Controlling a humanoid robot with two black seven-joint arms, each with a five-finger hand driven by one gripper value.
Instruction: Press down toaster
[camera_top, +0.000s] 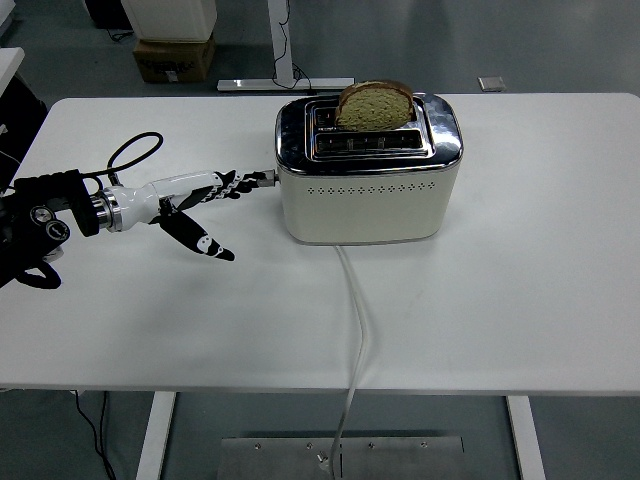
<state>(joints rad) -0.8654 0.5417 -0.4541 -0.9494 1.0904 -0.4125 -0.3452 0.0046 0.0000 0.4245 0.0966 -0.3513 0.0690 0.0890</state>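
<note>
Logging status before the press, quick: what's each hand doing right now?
Left hand: open, fingers extended, fingertips at the toaster lever on its left end, holding nothing.
Right hand: not in view.

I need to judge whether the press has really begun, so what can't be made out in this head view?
- Lever contact: left hand fingertips cover the small part; touch or push depth unclear.
- Bread slice: lower half hidden inside the toaster slot.
- Cord end: drops below the table edge, plug unseen.
- Right hand: outside the frame.
</note>
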